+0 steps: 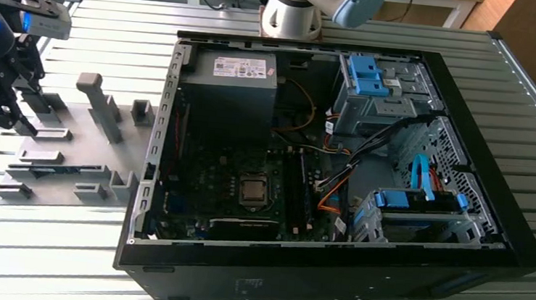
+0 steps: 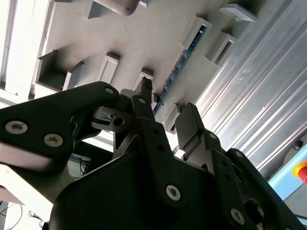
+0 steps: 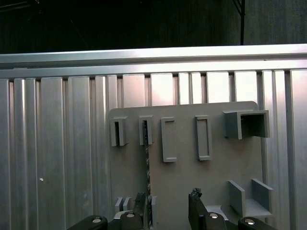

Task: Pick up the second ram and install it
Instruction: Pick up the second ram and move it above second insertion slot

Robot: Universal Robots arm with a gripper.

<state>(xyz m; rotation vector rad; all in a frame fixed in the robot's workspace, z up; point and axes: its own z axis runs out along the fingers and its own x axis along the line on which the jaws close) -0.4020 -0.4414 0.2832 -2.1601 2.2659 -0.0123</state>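
Note:
The second ram (image 3: 147, 165) is a thin dark strip standing on edge in the slots of the gray holder plate (image 3: 211, 172). In the second wrist view the second ram (image 2: 181, 63) runs between two small gray blocks. My gripper (image 3: 168, 199) hovers well above the plate, open, with nothing between its fingers. In the first wrist view one fingertip (image 3: 141, 199) appears close beside the strip's near end, and the other fingertip (image 3: 195, 194) is well off to the side. In the exterior view, my gripper (image 1: 18, 122) hangs over the plate's far part at that view's left.
An open black computer case (image 1: 334, 170) lies on the ribbed metal table (image 1: 534, 108), at the exterior view's right of the holder plate (image 1: 58, 157). Inside are the motherboard with its CPU socket (image 1: 252, 190), a power supply (image 1: 236, 67), blue drive brackets and orange cables. Taller gray blocks (image 1: 102, 106) rise from the plate.

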